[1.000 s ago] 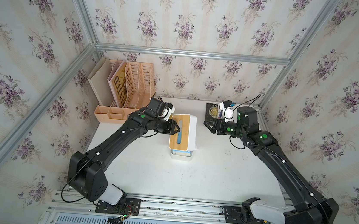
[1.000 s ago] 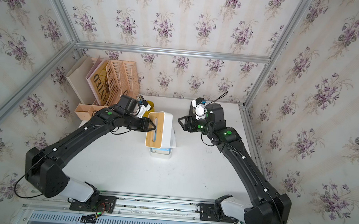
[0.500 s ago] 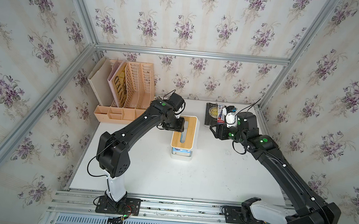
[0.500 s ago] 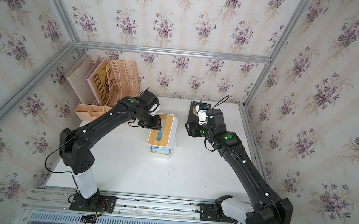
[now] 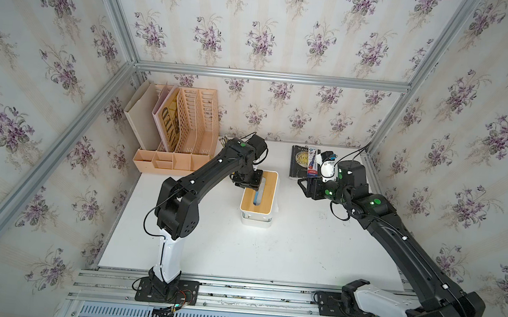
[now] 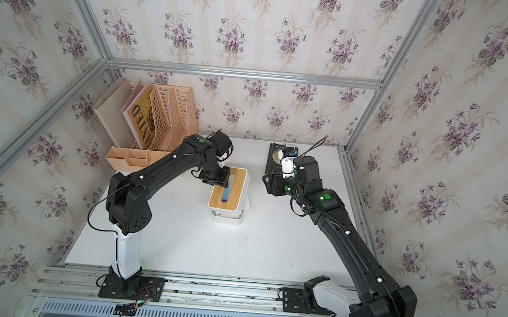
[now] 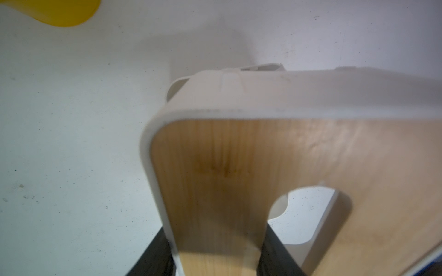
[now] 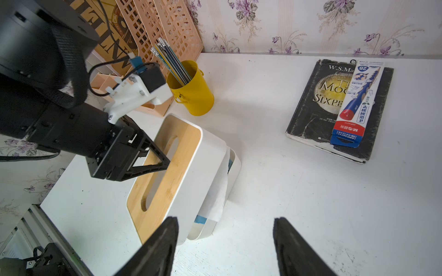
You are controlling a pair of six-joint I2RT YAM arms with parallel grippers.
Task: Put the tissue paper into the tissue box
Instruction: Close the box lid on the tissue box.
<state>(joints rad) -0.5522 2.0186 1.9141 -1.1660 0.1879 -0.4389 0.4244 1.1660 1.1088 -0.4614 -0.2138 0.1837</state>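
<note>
While the left gripper holds the white-rimmed bamboo-wood lid over the white rounded plastic tissue box in both top views, left wrist view, fingers pinching lid's edge, right wrist view, right gripper wide, empty, light-blue tissue paper pack inside box, white sheet overhanging.

The tissue box, a white rounded tub, sat mid-worktop nearer the far edge, its bamboo lid tilted and not seated. The tissue paper lay inside, blue showing through the slot, with a white sheet hanging over the tub's side.
</note>
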